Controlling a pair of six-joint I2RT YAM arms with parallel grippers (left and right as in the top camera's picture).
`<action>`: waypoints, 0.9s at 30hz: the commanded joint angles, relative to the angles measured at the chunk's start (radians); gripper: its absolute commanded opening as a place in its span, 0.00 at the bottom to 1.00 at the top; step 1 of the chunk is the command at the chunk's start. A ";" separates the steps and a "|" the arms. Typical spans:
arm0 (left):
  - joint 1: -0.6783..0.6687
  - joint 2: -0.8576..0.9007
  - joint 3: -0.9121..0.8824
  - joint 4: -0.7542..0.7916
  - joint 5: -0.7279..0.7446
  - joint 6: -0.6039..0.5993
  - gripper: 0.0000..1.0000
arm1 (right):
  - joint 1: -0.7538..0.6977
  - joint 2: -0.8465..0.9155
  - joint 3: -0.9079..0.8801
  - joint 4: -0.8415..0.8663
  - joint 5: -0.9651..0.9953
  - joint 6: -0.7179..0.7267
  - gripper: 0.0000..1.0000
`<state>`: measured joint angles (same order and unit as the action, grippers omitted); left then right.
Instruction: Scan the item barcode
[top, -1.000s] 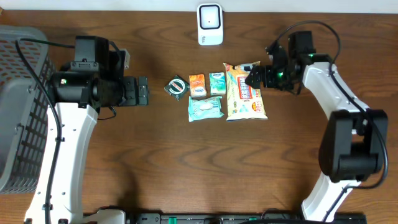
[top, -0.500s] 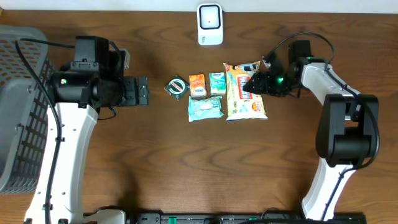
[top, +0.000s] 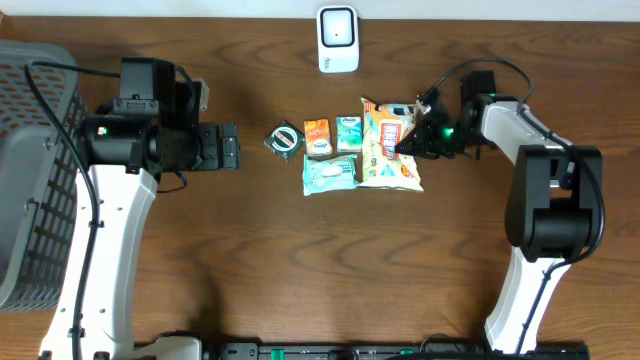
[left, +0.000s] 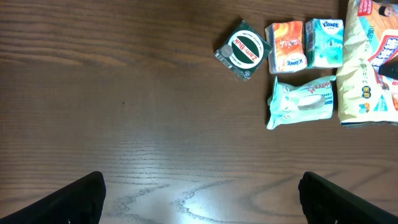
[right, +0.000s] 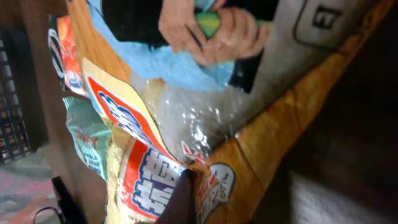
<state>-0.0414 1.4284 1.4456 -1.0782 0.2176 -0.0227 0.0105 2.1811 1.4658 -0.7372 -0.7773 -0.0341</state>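
1. Overhead:
   - The snack bag (top: 392, 150) lies on the counter (top: 250, 260), rightmost in the cluster of items.
   - Its long axis runs toward the scanner (top: 338, 40) side and back.
   - My right jaws are pinched shut on the film of the bag's upper face, near its middle. The film there looks bunched up.
   - My left jaws are spread wide with nothing in them, well apart from the bag, beyond the round tin (top: 285, 138).
   - The right arm is the nearer one by far.
   - The scanner sits past the bag's far end, off to the left of the grip and well apart from it.
2. Left wrist:
   - Both left jaw tips sit at the bottom corners with only bare counter between them.
   - The tin, the orange tissue pack (left: 287, 46), the teal tissue pack (left: 323, 42) and the wipes pack (left: 301, 102) are ahead.
   - The bag is cut off by the right frame edge.
3. Right wrist:
   - The wrapper fills the middle of the frame.
   - A dark jaw tip at the bottom presses into the crinkled red-orange print, so the grip is on the film only.
   - No barcode shows here.
   - My guess is the next move is to let go and grip the bag again before any lift. The thin film could slip.
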 joint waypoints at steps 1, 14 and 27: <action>-0.003 0.003 -0.005 -0.006 -0.010 -0.001 0.98 | -0.032 -0.034 0.032 -0.038 0.059 0.003 0.01; -0.003 0.003 -0.005 -0.006 -0.010 -0.001 0.98 | 0.065 -0.403 0.084 -0.134 0.583 0.022 0.01; -0.003 0.003 -0.005 -0.006 -0.010 -0.001 0.98 | 0.079 -0.333 0.076 -0.130 0.616 0.067 0.81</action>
<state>-0.0414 1.4284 1.4456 -1.0782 0.2176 -0.0227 0.1246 1.8004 1.5509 -0.8730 -0.1532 0.0166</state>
